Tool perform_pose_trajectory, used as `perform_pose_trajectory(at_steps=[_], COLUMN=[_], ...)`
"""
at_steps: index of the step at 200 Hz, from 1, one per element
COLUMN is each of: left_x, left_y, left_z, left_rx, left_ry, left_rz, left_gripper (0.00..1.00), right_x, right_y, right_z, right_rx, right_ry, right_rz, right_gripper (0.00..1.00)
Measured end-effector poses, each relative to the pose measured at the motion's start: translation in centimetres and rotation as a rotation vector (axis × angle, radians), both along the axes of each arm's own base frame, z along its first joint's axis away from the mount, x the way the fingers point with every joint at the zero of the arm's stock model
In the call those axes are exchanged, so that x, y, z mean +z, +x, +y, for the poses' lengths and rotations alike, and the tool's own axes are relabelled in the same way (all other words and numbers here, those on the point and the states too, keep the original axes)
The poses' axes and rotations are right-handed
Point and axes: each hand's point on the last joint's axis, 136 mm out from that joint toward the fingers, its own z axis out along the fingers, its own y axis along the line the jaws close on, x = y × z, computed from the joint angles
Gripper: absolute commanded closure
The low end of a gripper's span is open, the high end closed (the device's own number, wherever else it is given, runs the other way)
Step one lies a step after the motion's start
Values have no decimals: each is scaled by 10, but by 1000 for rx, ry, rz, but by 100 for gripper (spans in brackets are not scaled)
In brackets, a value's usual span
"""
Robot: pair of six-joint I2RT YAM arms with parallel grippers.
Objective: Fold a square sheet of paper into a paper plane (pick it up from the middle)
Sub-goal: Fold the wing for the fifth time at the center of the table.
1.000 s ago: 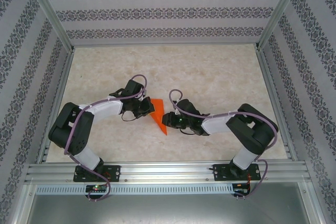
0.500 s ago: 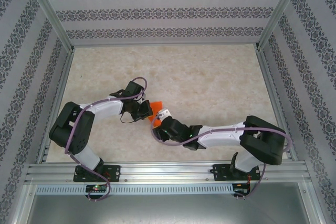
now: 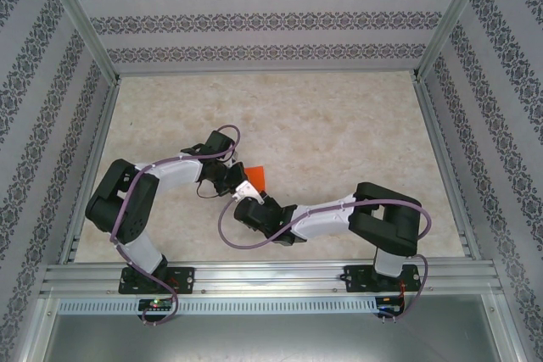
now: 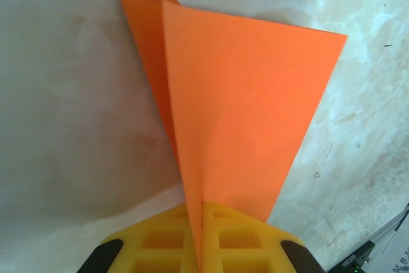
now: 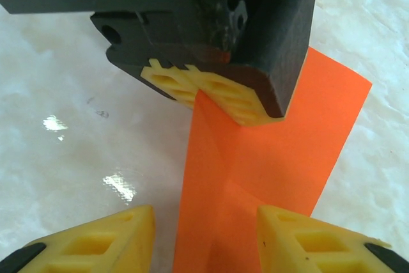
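Paper plane (image 4: pixel 243 107), half-folded orange sheet: sitting pinched at its narrow creased end in left gripper (image 4: pixel 201 238), jaws clamping tight; widening outward over marbled table (image 4: pixel 358 126). Passing between right gripper (image 5: pixel 204 238) fingers, standing partly apart, apparently not touching. Likely handling light, floppy, crease-prone; gripping best along stiffer centre fold.

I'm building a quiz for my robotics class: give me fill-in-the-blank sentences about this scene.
The folded paper is ___ in colour.
The left gripper has its jaws ___ on the paper.
The right gripper has its jaws ___, one finger on each side of the paper.
Missing words: orange; shut; open.
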Motion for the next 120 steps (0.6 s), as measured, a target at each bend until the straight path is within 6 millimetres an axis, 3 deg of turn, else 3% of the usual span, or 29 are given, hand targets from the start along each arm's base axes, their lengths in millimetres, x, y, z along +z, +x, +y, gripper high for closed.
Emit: perform_pose_trajectory(at_steps=[56, 120], left_x=[3, 5], left_y=[2, 3], left_z=[-2, -4], left_rx=[-3, -5], left_ry=[-10, -15], left_rz=[-3, -8], left_gripper=[91, 90], right_x=[-2, -7], right_y=[-1, 3], right_z=[-3, -10], right_rx=[-16, -58], right_ry=[-29, -53], right_rz=[-24, -43], right_gripper=[61, 79])
